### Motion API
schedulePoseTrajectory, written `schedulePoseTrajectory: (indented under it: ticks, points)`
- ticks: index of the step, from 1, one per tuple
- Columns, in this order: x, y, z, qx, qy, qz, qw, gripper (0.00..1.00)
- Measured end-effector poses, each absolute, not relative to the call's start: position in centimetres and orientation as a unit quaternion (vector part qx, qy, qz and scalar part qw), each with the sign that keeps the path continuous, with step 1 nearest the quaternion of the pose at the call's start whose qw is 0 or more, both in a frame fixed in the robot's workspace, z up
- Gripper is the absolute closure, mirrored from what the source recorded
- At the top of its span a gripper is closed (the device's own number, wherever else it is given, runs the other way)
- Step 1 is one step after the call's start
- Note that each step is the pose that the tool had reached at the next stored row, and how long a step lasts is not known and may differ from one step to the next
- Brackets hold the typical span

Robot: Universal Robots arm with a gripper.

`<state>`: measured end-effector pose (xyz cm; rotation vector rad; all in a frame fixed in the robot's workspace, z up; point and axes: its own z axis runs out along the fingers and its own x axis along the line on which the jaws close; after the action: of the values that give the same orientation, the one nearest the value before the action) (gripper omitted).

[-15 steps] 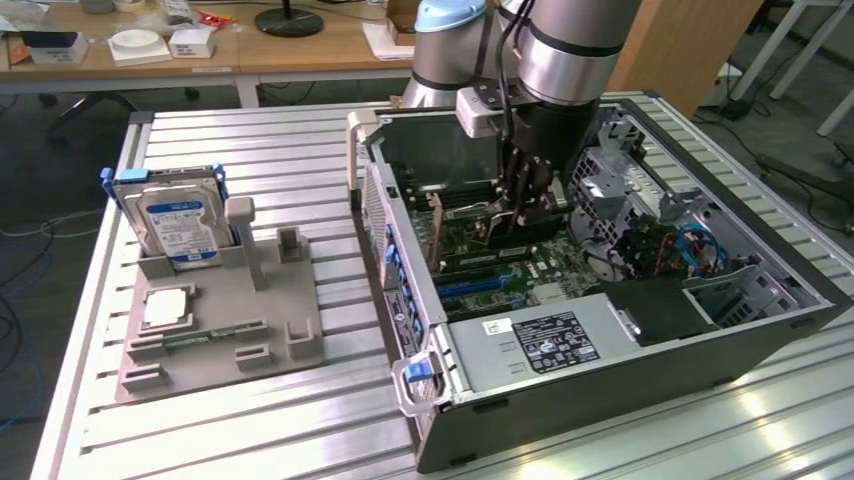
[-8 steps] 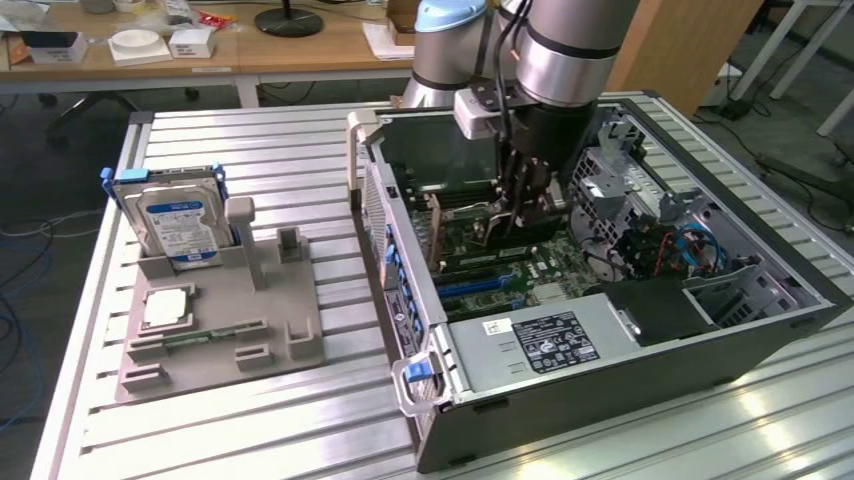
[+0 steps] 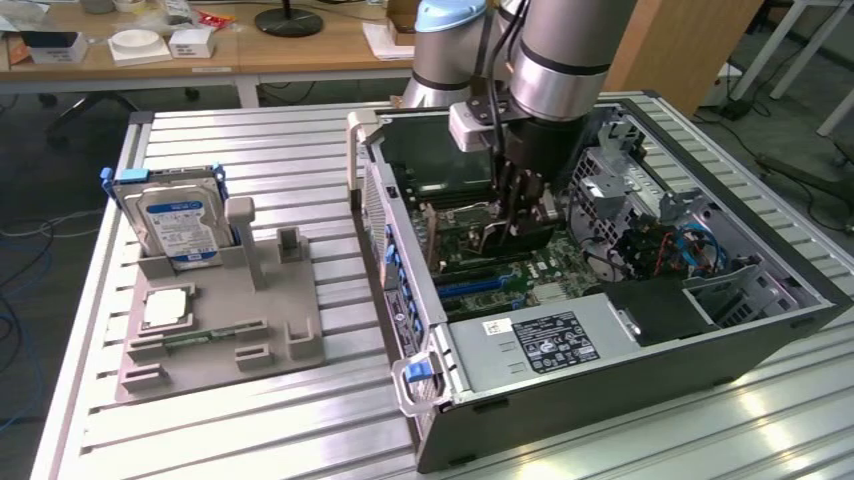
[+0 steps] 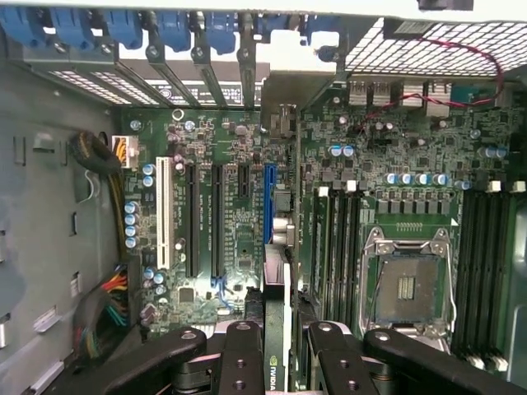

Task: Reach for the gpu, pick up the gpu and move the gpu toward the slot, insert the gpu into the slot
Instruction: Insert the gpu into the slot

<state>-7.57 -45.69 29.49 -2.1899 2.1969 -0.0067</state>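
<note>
While the arm hangs down inside the open computer case [image 3: 747, 330], the gripper [image 3: 523, 215] sits low over the motherboard [image 4: 239, 239], and its black fingers [image 4: 243, 362] are pinched on the gpu [image 4: 276, 329]. From the wrist view the card is seen edge-on: a thin, flat dark board standing upright between the two inner finger links, with a small green logo on its side, so it's up in the air in the grip and not seated in anything. It runs right along the line of the blue connector strip [image 4: 269, 206], which is the slot; a long narrow black plastic strip lies just beside that, next to another black one and a white one [image 4: 162, 212].

The board is green and busy, dotted with little blue-topped capacitors, plus a square shiny metal CPU socket [image 4: 409, 284] flanked by rows of black memory slots. A bundle of coloured wires [image 4: 115, 304] curls along the grey metal wall.

The case itself is a dark boxy tower lying on its side on a ribbed aluminium table [image 3: 240, 420], holding a labelled silver power supply [image 3: 534, 345]. On the exterior view's left, a grey moulded holder tray [image 3: 287, 345] carries a boxy silver hard drive [image 3: 176, 220] standing upright with a blue label, a flat square chip [image 3: 167, 308], and a slim green memory stick [image 3: 207, 335].
</note>
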Motion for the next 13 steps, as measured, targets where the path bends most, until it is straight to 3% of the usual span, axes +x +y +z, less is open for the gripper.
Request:
schedulePoseTrajectory:
  ticks: [13]
  points:
    - [-7.7, -45.7, 27.6, -0.706, 0.708, 0.003, 0.014, 0.74]
